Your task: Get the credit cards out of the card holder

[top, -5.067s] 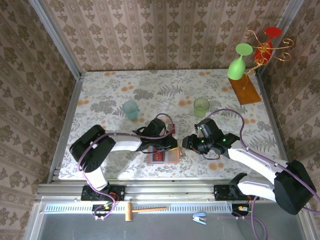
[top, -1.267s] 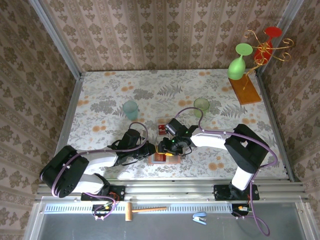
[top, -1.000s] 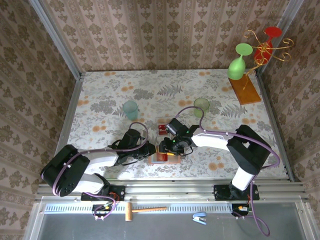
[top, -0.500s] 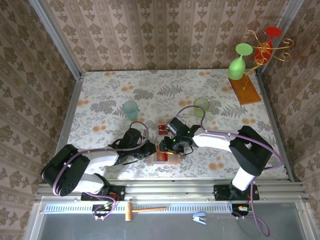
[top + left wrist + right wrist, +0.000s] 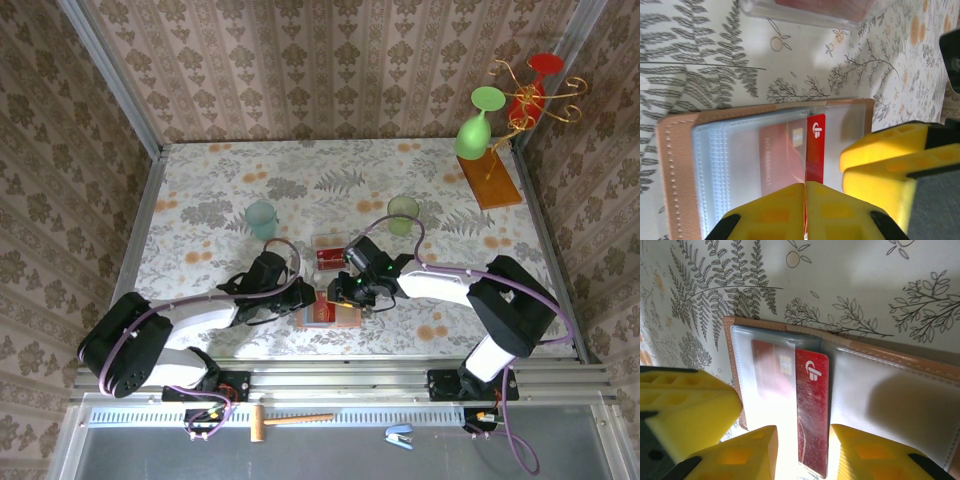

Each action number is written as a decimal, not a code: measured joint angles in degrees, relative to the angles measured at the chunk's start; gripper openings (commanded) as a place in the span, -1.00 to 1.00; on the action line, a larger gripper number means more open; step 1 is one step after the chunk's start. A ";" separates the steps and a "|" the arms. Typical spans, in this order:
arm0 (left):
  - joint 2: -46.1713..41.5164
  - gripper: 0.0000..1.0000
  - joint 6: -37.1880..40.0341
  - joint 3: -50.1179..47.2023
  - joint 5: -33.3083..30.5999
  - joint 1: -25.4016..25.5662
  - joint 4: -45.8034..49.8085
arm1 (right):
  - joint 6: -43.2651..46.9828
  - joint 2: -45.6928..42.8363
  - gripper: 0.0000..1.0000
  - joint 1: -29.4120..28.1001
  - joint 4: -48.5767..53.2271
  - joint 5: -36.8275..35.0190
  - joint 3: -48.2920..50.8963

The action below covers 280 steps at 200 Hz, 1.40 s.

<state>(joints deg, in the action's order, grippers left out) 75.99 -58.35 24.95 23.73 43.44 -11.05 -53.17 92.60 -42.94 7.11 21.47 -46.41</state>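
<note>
Partly out, credit card (image 5: 812,390) between right hand (image 5: 803,440) fingers, card holder (image 5: 900,405) open

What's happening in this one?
Both arms are working on the open card holder lying on the table. The left fingers are shut at one edge of it, apparently steadying it. The right fingers straddle a red card that sticks partway out of its sleeve, not yet clamped on it. A clear box with something red inside sits just beyond.

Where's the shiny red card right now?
In the right wrist view, the red card pokes out of the card holder's clear pocket, between the right end effector's yellow fingers, near the table's front edge.
</note>
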 measured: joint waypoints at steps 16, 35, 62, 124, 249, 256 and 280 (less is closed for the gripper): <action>0.00 -0.81 0.81 0.70 -0.63 0.52 2.10 | -0.24 -0.02 -0.40 0.46 -1.16 0.44 0.68; -0.07 -0.82 1.64 0.76 -1.53 0.79 4.37 | -0.74 -0.02 -0.42 0.92 -2.69 1.60 1.46; -0.24 -0.83 2.49 0.76 -2.40 0.85 6.64 | -1.09 0.02 -0.48 1.33 -5.27 3.21 2.29; 0.61 -0.84 2.89 0.76 -2.60 0.85 7.87 | -2.36 0.85 -0.50 1.95 -8.92 4.96 3.91; 0.79 -0.86 3.10 0.87 -2.58 0.85 8.04 | -4.02 3.13 -0.59 2.99 -14.84 7.78 6.64; 0.79 -0.86 3.13 0.87 -2.60 0.85 8.04 | -4.15 3.15 -0.59 3.02 -15.26 7.87 6.86; 0.83 -0.87 3.19 0.87 -2.62 0.85 8.07 | -4.74 3.17 -0.61 3.21 -16.96 8.68 7.61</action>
<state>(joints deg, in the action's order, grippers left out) 76.82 -55.16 25.82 21.10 44.29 -2.98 -57.91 95.77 -39.72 -9.85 30.15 -38.81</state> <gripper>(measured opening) 0.070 0.200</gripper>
